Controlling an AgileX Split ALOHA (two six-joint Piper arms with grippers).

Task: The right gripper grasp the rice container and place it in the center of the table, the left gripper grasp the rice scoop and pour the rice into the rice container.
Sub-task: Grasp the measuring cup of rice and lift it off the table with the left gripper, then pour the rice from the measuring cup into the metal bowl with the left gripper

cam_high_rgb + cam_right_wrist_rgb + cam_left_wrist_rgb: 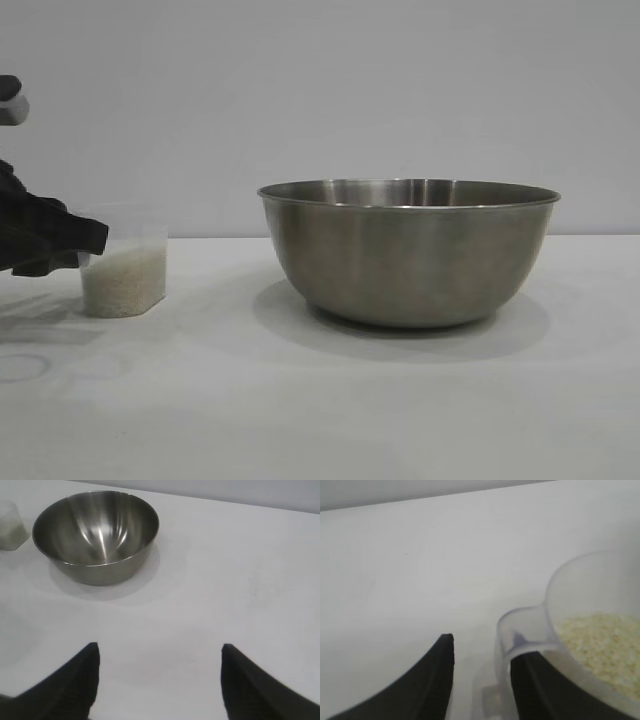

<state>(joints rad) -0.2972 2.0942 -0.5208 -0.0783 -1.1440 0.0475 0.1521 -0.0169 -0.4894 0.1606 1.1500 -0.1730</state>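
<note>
Exterior view: rice scoop (124,262), light, slick plastic holding loose rice (124,283), stands well left of the rice container (408,252), left gripper (85,240) open around its handle; right gripper (159,680) open.

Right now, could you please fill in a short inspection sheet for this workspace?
Surface: white table, faint ring marks at its left.
Job's things: rice container upright and empty; rice scoop standing to its left, apart, holding rice.
Clutter: nothing seen.
Grippers: left gripper at the scoop's handle, one finger on either side; right gripper open, away from the container, holding nothing.
Cables: nothing seen.
Surroundings: plain grey wall.
</note>
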